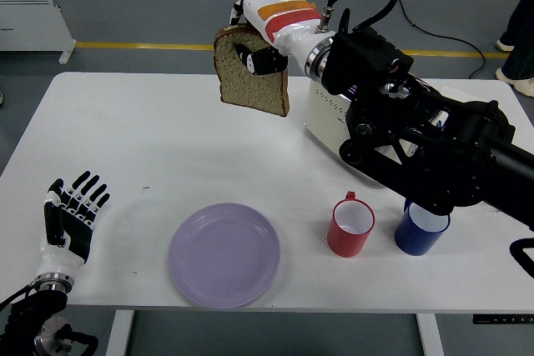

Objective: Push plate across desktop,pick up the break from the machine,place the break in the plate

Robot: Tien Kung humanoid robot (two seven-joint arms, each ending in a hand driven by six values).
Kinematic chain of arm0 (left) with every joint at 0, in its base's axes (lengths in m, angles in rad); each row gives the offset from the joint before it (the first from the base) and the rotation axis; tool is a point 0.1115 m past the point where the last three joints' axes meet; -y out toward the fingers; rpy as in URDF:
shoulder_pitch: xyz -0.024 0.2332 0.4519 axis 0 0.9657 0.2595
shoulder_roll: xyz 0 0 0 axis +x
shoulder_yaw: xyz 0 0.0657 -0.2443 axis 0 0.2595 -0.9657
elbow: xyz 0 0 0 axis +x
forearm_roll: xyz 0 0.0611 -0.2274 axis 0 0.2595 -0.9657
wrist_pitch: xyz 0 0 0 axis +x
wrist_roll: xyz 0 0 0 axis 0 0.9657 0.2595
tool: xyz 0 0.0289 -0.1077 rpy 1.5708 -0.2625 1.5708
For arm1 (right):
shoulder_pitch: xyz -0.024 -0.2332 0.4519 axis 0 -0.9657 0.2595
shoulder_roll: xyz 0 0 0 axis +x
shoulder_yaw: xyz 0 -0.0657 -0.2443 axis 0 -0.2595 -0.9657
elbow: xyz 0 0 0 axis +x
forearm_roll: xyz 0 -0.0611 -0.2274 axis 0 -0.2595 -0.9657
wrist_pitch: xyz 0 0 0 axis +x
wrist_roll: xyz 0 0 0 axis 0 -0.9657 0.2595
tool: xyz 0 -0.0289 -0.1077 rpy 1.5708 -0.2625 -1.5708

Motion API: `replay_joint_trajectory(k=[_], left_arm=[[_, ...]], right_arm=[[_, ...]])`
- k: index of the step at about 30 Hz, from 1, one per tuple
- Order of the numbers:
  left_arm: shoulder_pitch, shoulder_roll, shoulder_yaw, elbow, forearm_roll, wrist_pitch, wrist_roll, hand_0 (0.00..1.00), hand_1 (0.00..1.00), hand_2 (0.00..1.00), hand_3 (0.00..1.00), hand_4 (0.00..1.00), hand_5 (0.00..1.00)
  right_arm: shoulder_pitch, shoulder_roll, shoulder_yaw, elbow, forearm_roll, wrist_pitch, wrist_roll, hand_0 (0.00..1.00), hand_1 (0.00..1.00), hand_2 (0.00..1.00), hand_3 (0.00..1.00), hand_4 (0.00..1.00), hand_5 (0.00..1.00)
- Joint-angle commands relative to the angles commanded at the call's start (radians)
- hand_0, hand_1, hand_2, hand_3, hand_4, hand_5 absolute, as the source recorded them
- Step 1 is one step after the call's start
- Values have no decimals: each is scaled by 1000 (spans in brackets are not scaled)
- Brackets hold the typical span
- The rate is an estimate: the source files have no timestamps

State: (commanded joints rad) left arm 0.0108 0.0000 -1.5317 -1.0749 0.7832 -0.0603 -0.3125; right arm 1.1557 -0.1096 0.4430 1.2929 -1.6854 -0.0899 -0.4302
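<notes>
One slice of brown bread (253, 77) hangs in our right hand (271, 27), the fingers clamped on its upper edge, so it dangles upright in the air, well above the table (167, 139) and clear of the toaster (334, 118). Taking the lilac plate (224, 253) as our landmark: the bread is beyond it, toward the far side and high up; the toaster sits beyond it and to the right; the red mug (350, 225) stands just to its right and the blue mug (420, 229) further right again. Our left hand (73, 214) rests well to the plate's left near the table's front edge, fingers spread and holding nothing.

We judge the bread out of the machine, with only the placing left. The risks we see: the grip takes just the top of a soft slice, so it could tear or slip during the swing down; our bulky forearm passes low over both mugs and could knock them; and a release from height or off-centre could let the slice land on the rim and slide onto the table
</notes>
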Motion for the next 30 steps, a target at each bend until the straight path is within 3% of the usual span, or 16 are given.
replay_joint_trajectory(k=[2, 8, 12, 18, 24, 25, 30], left_arm=[[3, 0, 2, 1, -1, 0, 0, 785, 768, 784, 726, 562, 998], [1, 0, 1, 2, 0, 0, 0, 785, 768, 782, 725, 563, 998], [-1, 0, 0, 14, -6, -1, 1, 784, 767, 783, 724, 564, 998], [3, 0, 4, 25, -9, -2, 2, 784, 767, 783, 724, 564, 998], [3, 0, 15, 27, -10, -1, 3, 784, 768, 782, 724, 564, 998], [3, 0, 16, 27, -10, -1, 3, 784, 767, 780, 724, 563, 998], [5, 0, 18, 27, -10, 1, 3, 784, 767, 780, 724, 563, 998]], right_arm=[[-24, -13, -57, 33, 85, -22, 0, 148, 245, 322, 410, 366, 93], [-66, -33, -179, 60, 344, -28, 7, 143, 240, 320, 407, 360, 94], [-100, -37, -256, 42, 456, -89, 34, 153, 239, 316, 407, 384, 73], [-140, -18, -313, -14, 505, -170, 69, 153, 239, 316, 407, 384, 73], [-168, 11, -310, -77, 526, -194, 138, 161, 245, 321, 411, 374, 83], [-172, 13, -310, -84, 528, -196, 150, 254, 324, 377, 454, 331, 113], [-196, 30, -317, -130, 538, -203, 219, 254, 324, 377, 454, 331, 113]])
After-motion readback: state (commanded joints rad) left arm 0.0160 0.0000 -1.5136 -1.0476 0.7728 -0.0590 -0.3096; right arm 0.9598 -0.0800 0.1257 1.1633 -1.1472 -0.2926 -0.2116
